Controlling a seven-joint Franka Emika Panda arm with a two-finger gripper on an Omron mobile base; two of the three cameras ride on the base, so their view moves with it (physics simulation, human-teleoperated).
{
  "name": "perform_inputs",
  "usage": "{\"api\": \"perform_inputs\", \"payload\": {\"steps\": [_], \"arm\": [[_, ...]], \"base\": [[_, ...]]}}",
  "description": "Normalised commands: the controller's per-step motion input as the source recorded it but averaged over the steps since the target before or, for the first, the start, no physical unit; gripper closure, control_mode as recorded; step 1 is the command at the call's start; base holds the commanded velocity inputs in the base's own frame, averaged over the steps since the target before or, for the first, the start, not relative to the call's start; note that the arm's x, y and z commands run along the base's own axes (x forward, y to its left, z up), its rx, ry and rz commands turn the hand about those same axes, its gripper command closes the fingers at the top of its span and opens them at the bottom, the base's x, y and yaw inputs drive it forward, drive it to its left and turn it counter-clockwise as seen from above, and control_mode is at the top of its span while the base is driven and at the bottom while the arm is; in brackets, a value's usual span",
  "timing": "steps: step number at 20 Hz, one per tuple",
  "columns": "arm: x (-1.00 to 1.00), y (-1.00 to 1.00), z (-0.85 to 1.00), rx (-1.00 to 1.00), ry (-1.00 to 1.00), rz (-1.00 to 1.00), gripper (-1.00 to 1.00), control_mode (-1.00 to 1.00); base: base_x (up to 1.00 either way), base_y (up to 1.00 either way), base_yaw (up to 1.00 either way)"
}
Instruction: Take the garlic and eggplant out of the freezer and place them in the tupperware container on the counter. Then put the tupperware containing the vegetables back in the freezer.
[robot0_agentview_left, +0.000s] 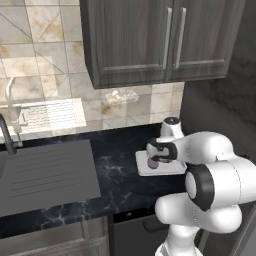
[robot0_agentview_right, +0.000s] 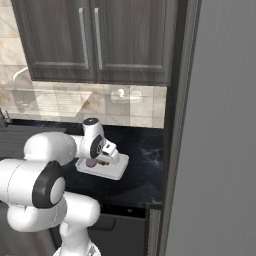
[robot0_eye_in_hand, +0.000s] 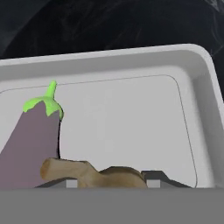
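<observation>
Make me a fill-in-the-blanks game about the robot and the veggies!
1. The purple eggplant lies in the white ____.
2. The eggplant's cap is ____.
3. The tray sits on the black ____.
4. The brown garlic is between the tips of the ____.

Missing words: tray; green; counter; pincer

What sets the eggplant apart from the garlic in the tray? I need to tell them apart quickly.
The eggplant is dull purple with a bright green cap and stem; the garlic is plain tan-brown. The eggplant is long and smooth, tapering toward its cap; the garlic is lumpy and irregular. The eggplant shows far more bulk in the hand view than the garlic. Both lie inside the white tupperware container, close beside each other.
</observation>
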Motion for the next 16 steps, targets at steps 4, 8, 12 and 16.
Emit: {"api": "perform_inputs", "payload": {"steps": [4,8,12,16], "arm": [[0.28,0.0,-0.26,-0.01,0.04,0.0,1.0,-1.0],[0.14,0.0,-0.29,0.0,0.04,0.0,1.0,-1.0],[-0.01,0.0,-0.23,-0.02,0.01,0.0,-1.0,-1.0],[-0.32,0.0,0.0,-0.01,0.0,0.0,-1.0,-1.0]], "base": [[0.0,0.0,0.0],[0.0,0.0,0.0],[0.0,0.0,0.0],[0.0,0.0,0.0]]}}
